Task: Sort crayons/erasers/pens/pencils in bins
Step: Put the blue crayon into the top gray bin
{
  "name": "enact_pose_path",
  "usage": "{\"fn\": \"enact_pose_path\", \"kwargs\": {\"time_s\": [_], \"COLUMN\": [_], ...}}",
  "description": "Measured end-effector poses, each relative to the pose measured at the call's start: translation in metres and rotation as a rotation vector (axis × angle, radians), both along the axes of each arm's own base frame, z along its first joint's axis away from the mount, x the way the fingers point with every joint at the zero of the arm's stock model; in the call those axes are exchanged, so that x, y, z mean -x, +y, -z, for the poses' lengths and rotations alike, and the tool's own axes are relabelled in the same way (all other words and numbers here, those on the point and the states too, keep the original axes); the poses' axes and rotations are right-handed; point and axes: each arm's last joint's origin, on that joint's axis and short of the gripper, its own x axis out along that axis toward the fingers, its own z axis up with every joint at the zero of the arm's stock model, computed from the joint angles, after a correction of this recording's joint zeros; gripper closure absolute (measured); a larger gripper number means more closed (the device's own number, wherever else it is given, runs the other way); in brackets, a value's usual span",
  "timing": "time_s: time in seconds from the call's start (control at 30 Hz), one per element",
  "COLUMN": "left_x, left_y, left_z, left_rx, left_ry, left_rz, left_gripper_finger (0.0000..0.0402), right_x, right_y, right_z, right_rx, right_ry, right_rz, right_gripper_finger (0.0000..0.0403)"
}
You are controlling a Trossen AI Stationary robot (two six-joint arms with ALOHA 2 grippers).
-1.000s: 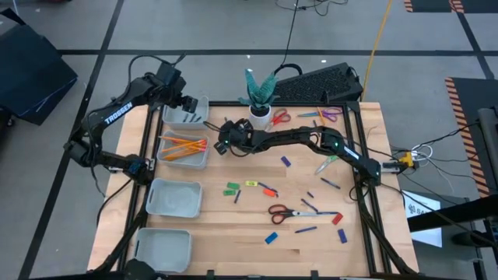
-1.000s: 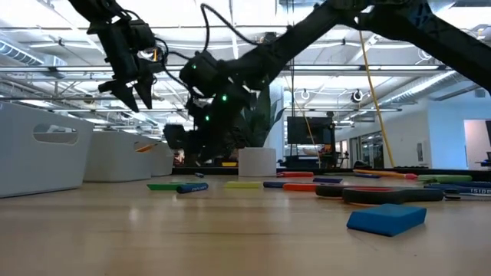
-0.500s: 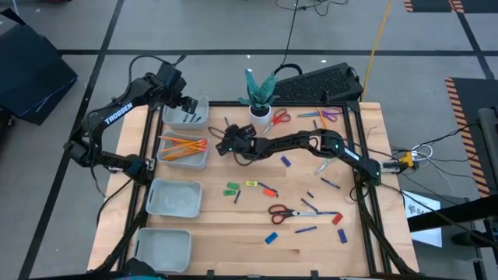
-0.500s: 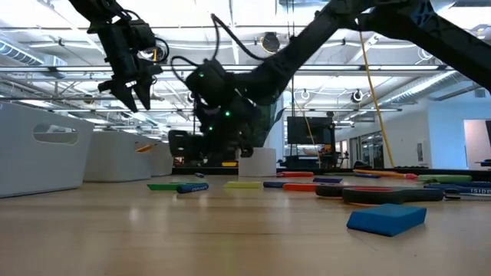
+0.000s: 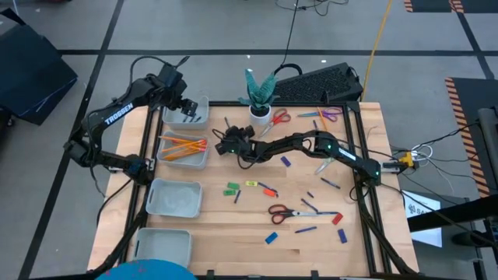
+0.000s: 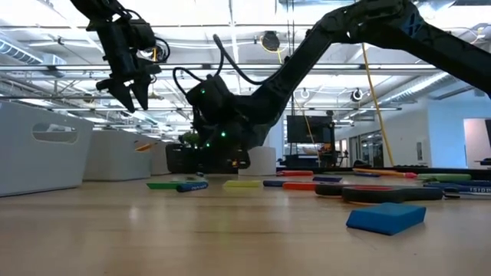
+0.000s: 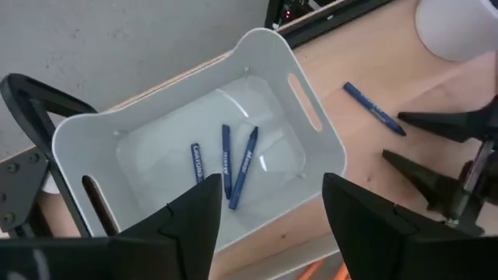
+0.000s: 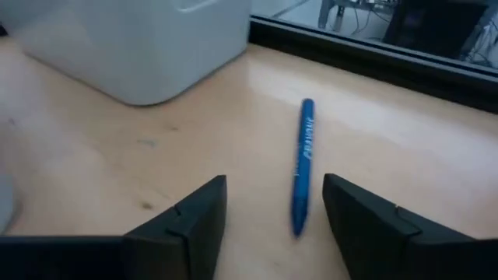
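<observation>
**Right gripper lining up on a loose crayon near the far bins**

The right gripper [image 8: 272,225], fingers apart, is sitting low over bare wood, with a blue crayon [image 8: 302,163] lying between them, untouched. The left gripper [image 7: 268,225], also spread, is hovering above the far bin [image 7: 85,155] holding three crayons.

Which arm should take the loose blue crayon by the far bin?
Right. Its open gripper sits low with the crayon between its fingers; the left gripper hangs open over the bin.
</observation>
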Motion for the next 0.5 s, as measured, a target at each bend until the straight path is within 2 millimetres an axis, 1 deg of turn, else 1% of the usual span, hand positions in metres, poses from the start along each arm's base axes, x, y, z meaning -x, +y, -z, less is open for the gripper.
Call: {"fn": "enact_pose_path", "kwargs": {"time_s": [0.07, 0.23, 0.5], "left_x": [-0.002, -0.008, -0.010], "left_y": [-0.002, -0.008, -0.013], "left_z": [0.000, 0.001, -0.001], "left_rx": [0.006, 0.023, 0.025], "left_ry": [0.002, 0.001, -0.007], "left_rz": [0.005, 0.021, 0.025], "left_gripper_finger": [0.0176, 0.0176, 0.0176], "right_x": [0.001, 0.005, 0.007], "right_y": [0.000, 0.001, -0.002], "right_z": [0.002, 0.002, 0.003], "right_rx": [-0.019, -0.160, -0.168], "right_ry": [0.021, -0.023, 0.002], "right_rz": [-0.006, 0.044, 0.019], "right_gripper_finger": [0.0214, 0.0268, 0.0369]}}
